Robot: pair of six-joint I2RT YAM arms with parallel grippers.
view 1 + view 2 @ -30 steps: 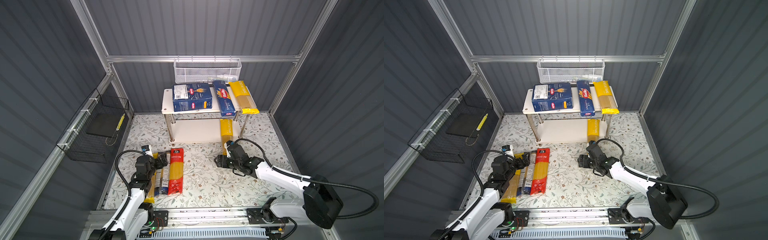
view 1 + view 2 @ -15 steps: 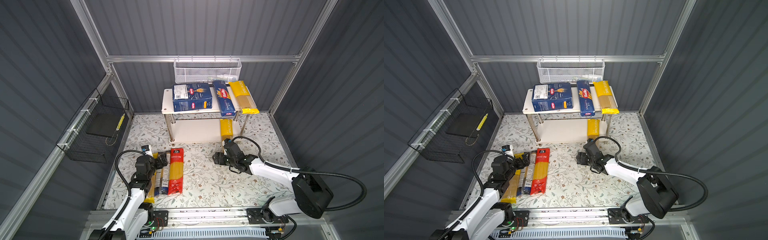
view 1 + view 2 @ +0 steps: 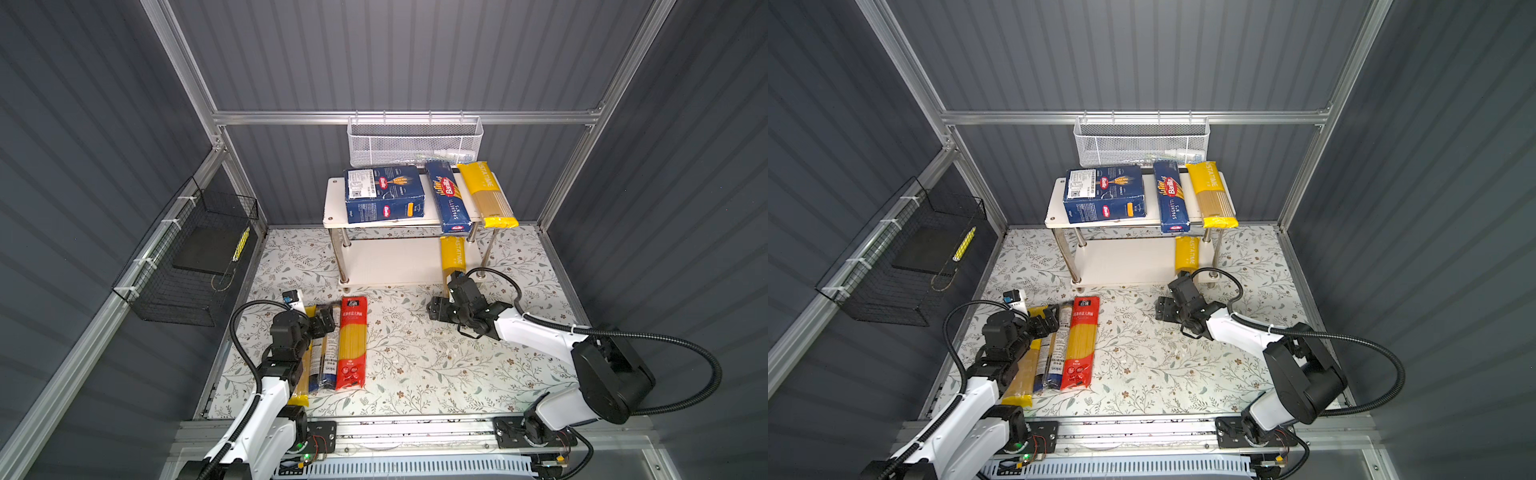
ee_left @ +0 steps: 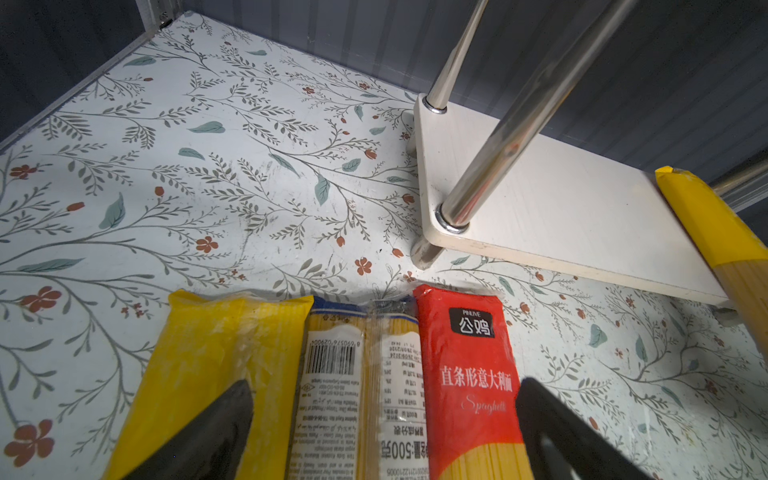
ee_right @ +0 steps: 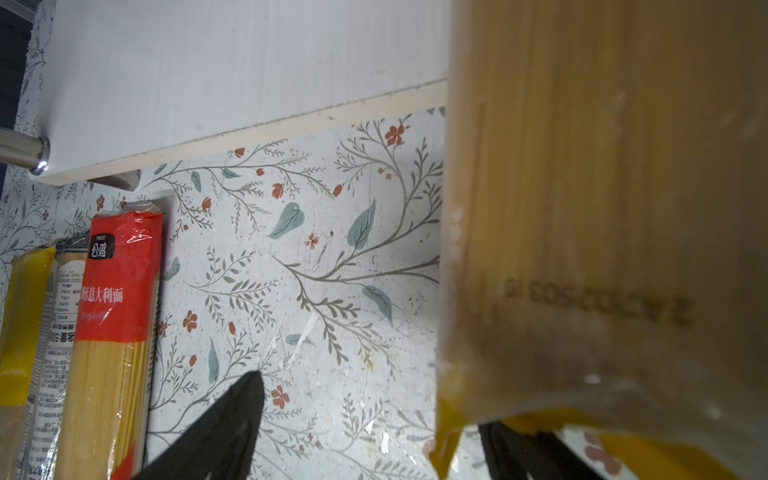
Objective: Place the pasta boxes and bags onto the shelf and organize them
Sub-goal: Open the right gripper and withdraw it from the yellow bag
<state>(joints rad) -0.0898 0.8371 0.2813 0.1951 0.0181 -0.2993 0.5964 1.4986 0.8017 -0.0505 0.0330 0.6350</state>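
Note:
The shelf (image 3: 334,199) carries on its top board the wide pasta box (image 3: 384,199), the narrow SPAGHETTI box (image 3: 451,199) and a yellow-ended bag (image 3: 488,195). Another yellow bag (image 3: 453,257) lies on the lower board (image 3: 390,262), its near end sticking out over the front edge. My right gripper (image 3: 444,295) is open at that end; the bag (image 5: 602,208) rests against one finger. On the floor lie a yellow bag (image 3: 305,365), a blue-labelled clear bag (image 3: 324,357) and a red bag (image 3: 352,340). My left gripper (image 4: 382,399) hovers open over their far ends.
A white mesh basket (image 3: 413,143) hangs on the back wall above the shelf. A black wire basket (image 3: 191,262) is fixed to the left wall. Chrome shelf legs (image 4: 494,166) stand close beyond the floor bags. Bare floral floor (image 3: 415,357) lies between the arms.
My right gripper has moved toward the shelf, and the yellow bag on the lower board has slid a little farther in. The left arm has not moved.

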